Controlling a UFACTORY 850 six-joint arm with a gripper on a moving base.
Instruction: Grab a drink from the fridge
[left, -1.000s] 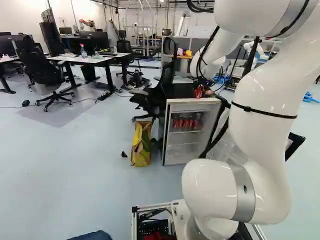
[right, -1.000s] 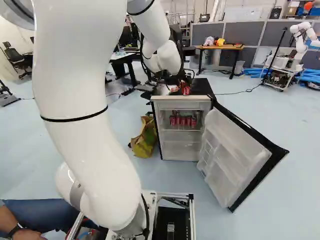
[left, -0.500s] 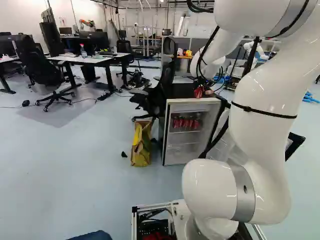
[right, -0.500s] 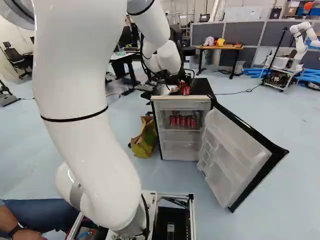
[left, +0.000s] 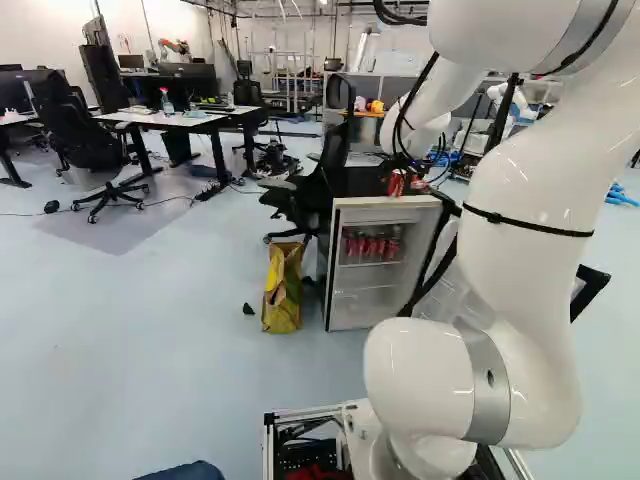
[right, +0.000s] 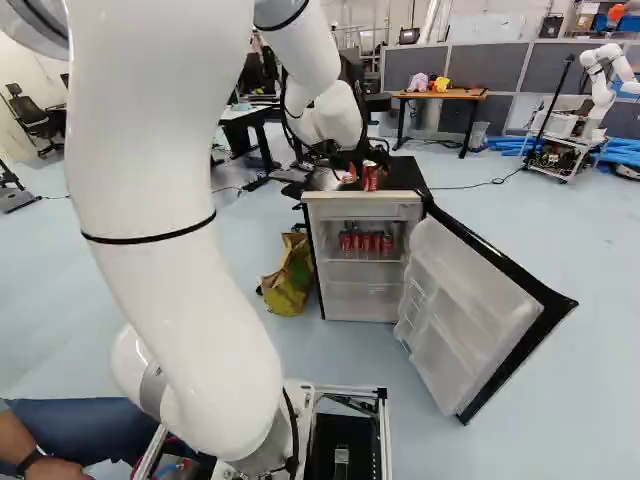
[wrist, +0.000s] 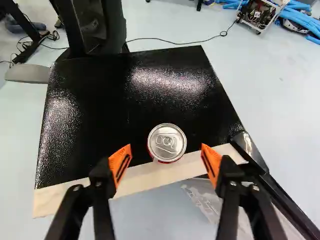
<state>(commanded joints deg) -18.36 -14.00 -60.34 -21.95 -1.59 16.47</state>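
The white arm arches forward, black claw tilted downward, orange-padded fingers spread wide.

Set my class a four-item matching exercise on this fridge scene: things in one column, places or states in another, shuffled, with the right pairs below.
Things
1. Fridge door
2. Yellow bag
3. Row of red cans
4. Claw

Places and states
A. On a shelf inside the fridge
B. Orange pads spread apart, with a lone can between them
C. Swung wide open
D. On the floor, beside the fridge

Right pairs: 1-C; 2-D; 3-A; 4-B
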